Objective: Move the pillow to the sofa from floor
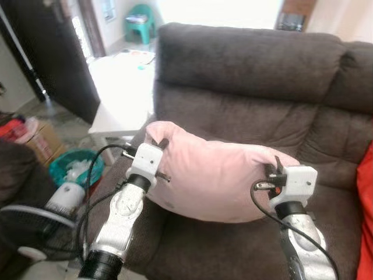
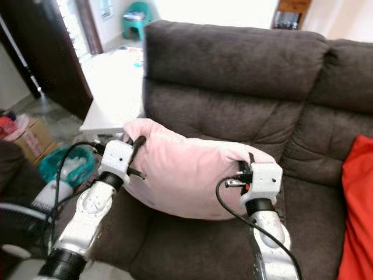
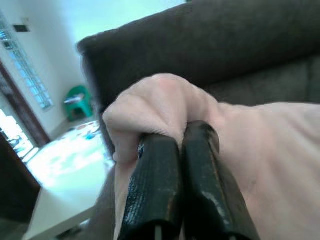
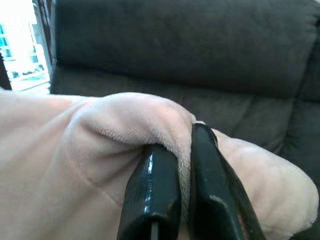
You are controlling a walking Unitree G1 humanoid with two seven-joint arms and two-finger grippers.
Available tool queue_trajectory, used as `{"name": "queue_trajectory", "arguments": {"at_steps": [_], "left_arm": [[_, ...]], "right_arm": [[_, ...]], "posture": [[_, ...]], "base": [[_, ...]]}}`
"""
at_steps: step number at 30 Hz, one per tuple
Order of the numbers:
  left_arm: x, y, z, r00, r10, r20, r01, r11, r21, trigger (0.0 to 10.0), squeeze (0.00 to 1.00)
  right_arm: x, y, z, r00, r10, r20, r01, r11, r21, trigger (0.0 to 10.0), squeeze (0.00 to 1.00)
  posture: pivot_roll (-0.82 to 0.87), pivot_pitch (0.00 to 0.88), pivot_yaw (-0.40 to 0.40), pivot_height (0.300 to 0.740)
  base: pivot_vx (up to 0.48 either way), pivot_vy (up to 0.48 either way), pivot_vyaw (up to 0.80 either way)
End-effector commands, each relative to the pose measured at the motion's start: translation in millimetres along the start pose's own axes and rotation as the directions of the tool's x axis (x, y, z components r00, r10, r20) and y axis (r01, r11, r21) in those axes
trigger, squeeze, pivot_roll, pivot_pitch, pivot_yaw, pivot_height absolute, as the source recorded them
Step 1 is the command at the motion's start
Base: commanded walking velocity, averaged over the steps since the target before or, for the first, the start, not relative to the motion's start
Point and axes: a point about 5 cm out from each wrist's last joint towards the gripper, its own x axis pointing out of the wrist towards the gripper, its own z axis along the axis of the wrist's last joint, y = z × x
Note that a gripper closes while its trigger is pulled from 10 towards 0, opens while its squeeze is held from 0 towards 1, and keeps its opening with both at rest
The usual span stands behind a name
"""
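**Pink pillow held over the sofa seat, one gripper at each end**

Surroundings: one dark brown sofa (image 1: 250,64) stood in front of me, its backrest rising behind the pillow and its seat cushion below it. One red cushion (image 2: 356,198) lay at the sofa's right end, well apart from my grippers. One white table (image 1: 119,87) stood just beside the sofa's left arm. One green plastic stool (image 1: 140,23) stood farther back, near the bright doorway. On the floor to my left I saw one teal basket (image 1: 76,166), one cardboard box (image 1: 41,143) and one fan (image 1: 29,230). A dark door (image 1: 52,52) stood open behind them. Nothing lay between the pillow and the sofa seat.

Count of task things: one pillow (image 1: 215,175), pale pink and soft, stretched crosswise between my two arms, off the floor, in front of the backrest and above the seat. I could not tell whether its underside touched the seat.

My left gripper (image 3: 177,145): fingers pressed nearly together, a bunched fold of the pillow's left corner pinched between them.

My right gripper (image 4: 182,145): fingers likewise drawn close, with only a thin ridge of pink fabric between them at the pillow's right end.
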Motion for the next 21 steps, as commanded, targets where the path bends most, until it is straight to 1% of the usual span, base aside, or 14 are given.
{"name": "queue_trajectory", "arguments": {"at_steps": [1,3,9,11,12,13,14,15,17,19,21], "left_arm": [[1.7,7.3,8,0.999,0.013,0.046,-0.013,1.000,0.017,10.0,0.00],[1.8,6.4,8,0.999,0.004,0.044,-0.005,1.000,0.013,10.0,0.00],[1.6,-2.1,9,0.997,-0.053,0.055,0.053,0.999,-0.003,10.0,0.00],[1.6,-4.6,9,0.995,-0.085,0.053,0.086,0.996,-0.015,10.0,0.00],[0.8,-8.8,10,0.988,-0.145,0.051,0.146,0.989,-0.022,10.0,0.00],[0.8,-8.8,10,0.988,-0.145,0.051,0.146,0.989,-0.022,10.0,0.00],[-0.4,-12.9,10,0.977,-0.211,0.041,0.213,0.976,-0.038,10.0,0.00],[-1.4,-15.2,11,0.968,-0.251,0.033,0.252,0.967,-0.049,10.0,0.00],[-3.5,-18.1,11,0.952,-0.306,0.022,0.307,0.950,-0.056,10.0,0.00],[-6.6,-18.5,11,0.934,-0.358,0.000,0.357,0.930,-0.093,10.0,0.00],[-9.7,-16.5,11,0.911,-0.411,-0.026,0.406,0.907,-0.114,10.0,0.00]], "right_arm": [[7.0,14.6,20,0.994,0.054,0.098,-0.055,0.998,0.011,10.0,0.00],[7.2,14.7,20,0.994,0.055,0.097,-0.056,0.998,0.008,10.0,0.00],[9.6,14.8,24,0.992,0.067,0.104,-0.066,0.998,-0.009,10.0,0.00],[10.4,13.0,26,0.992,0.063,0.108,-0.062,0.998,-0.016,10.0,0.00],[11.0,10.3,26,0.993,0.055,0.108,-0.053,0.998,-0.024,10.0,0.00],[11.0,10.3,26,0.993,0.055,0.108,-0.053,0.998,-0.024,10.0,0.00],[11.3,8.2,26,0.993,0.049,0.104,-0.046,0.998,-0.031,10.0,0.00],[11.3,7.2,25,0.994,0.046,0.101,-0.043,0.998,-0.035,10.0,0.00],[11.4,5.9,25,0.994,0.044,0.096,-0.040,0.998,-0.042,10.0,0.00],[11.8,4.6,24,0.995,0.041,0.089,-0.036,0.998,-0.048,10.0,0.00],[13.3,3.4,24,0.996,0.043,0.078,-0.038,0.998,-0.057,10.0,0.00]], "posture": [[0.02,0.015,-0.004,0.740],[0.02,0.015,-0.004,0.740],[0.02,0.015,-0.004,0.740],[0.02,0.015,-0.004,0.740],[0.01,0.015,-0.006,0.740],[0.01,0.015,-0.006,0.740],[0.01,0.016,-0.008,0.740],[0.02,0.015,-0.008,0.740],[0.02,0.015,-0.008,0.740],[0.02,0.015,-0.008,0.740],[0.02,0.017,-0.010,0.740]], "base": [[0.300,0.000,0.00],[0.285,0.000,0.00],[0.000,0.000,0.00],[0.000,0.000,0.00],[0.000,0.000,0.00],[0.000,0.000,0.00],[0.000,0.000,0.00],[0.000,0.000,0.00],[0.000,0.000,0.00],[0.000,0.000,0.00],[0.000,0.000,0.00]]}}
